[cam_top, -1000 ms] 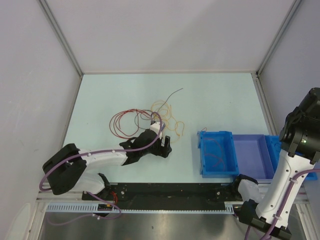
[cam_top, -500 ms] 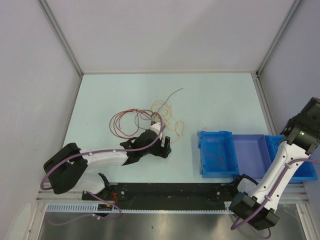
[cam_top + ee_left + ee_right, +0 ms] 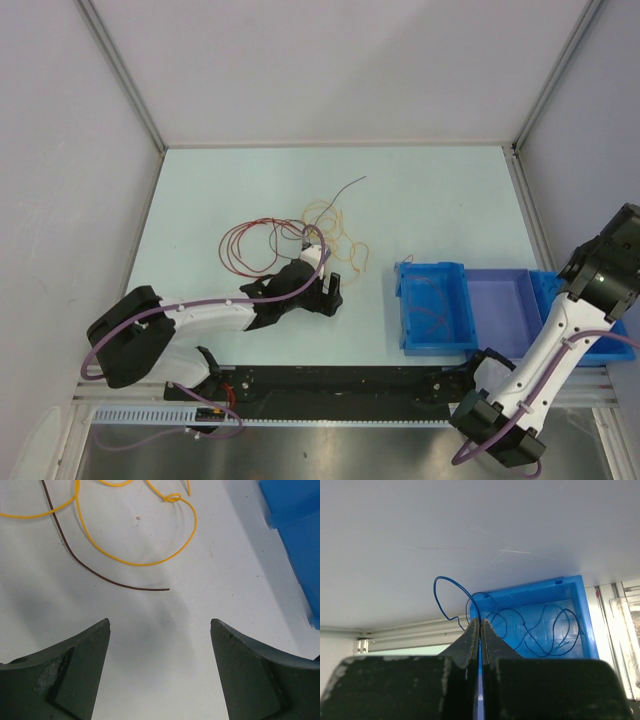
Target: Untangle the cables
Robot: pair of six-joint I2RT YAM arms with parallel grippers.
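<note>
The cables (image 3: pixel 300 238) lie tangled at mid-table: red loops (image 3: pixel 245 245), yellow-orange loops (image 3: pixel 338 235) and a dark strand (image 3: pixel 350 183). My left gripper (image 3: pixel 331 292) stands open just in front of them. In the left wrist view its fingers (image 3: pixel 80 660) straddle bare table, with a yellow cable (image 3: pixel 135 561) and a dark cable end (image 3: pixel 115 582) just ahead. My right gripper (image 3: pixel 480 621) is shut on a thin blue cable (image 3: pixel 451 592). That cable arcs up from the fingertips and trails in loops into a blue bin (image 3: pixel 570 587).
Three bins sit in a row at the near right: one (image 3: pixel 410 300) with a thin wire in it, a purple middle one (image 3: pixel 505 312), and one (image 3: pixel 547 290) partly under the right arm (image 3: pixel 560 340). Grey walls enclose the table on three sides.
The right arm has swung, its elbow dropping toward the near edge while its wrist stays over the right-hand bins. The left arm and the tangle have not moved.
</note>
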